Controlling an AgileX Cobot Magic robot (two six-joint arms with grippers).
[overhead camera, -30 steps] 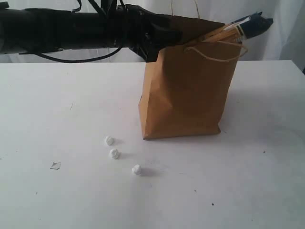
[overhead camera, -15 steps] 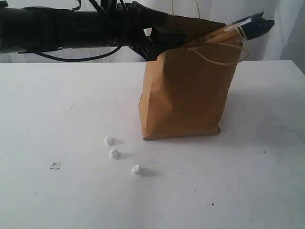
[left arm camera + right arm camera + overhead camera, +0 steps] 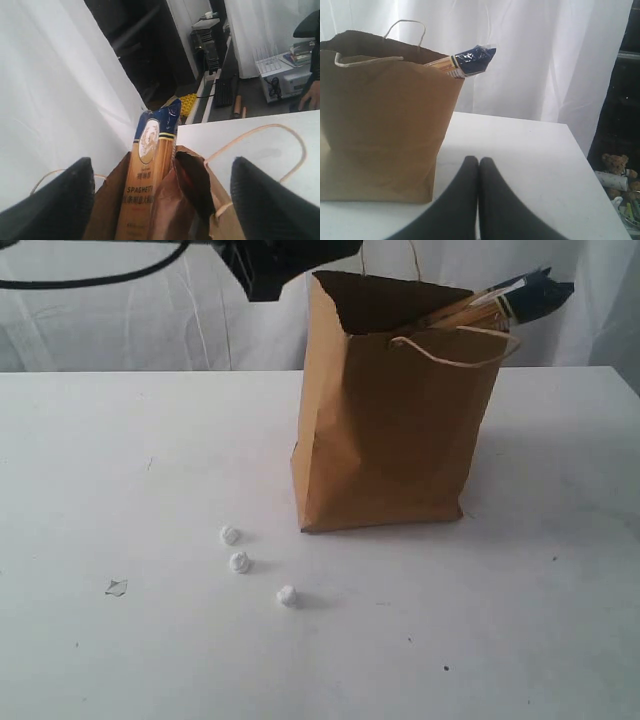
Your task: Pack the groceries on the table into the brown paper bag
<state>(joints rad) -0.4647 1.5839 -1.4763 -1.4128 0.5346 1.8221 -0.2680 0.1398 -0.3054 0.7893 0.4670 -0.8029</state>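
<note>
The long orange noodle packet (image 3: pixel 512 298) stands inside the brown paper bag (image 3: pixel 395 430), and only its upper end shows. Its long axis leans: in the exterior view it rises from the bag's mouth up and to the right, and the dark blue crimped tip clears the rim at the bag's right corner. The left wrist view shows glossy film with an orange body, an oval portrait label and the word SPAGHETTI running along its length.

The bag is upright on the white surface (image 3: pixel 120 460). It is matte kraft paper, creased down its front, with a straight top edge and an open mouth. Pale twisted cord handles (image 3: pixel 455 360) loop from the rim, and the near one droops over the front.

The left end effector (image 3: pixel 161 167) hangs above the bag's mouth, pointing nearly level across it. Its dark, textured fingers are spread wide with nothing between them, and they touch neither packet nor bag. The right end effector (image 3: pixel 479 165) sits raised beside the bag, aimed level across the surface, its fingers pressed together and empty.

Three small crumpled white paper balls (image 3: pixel 240 562) and a pale scrap (image 3: pixel 117 587) lie on the surface in front of the bag, to its left. A white curtain (image 3: pixel 120 330) hangs behind.
</note>
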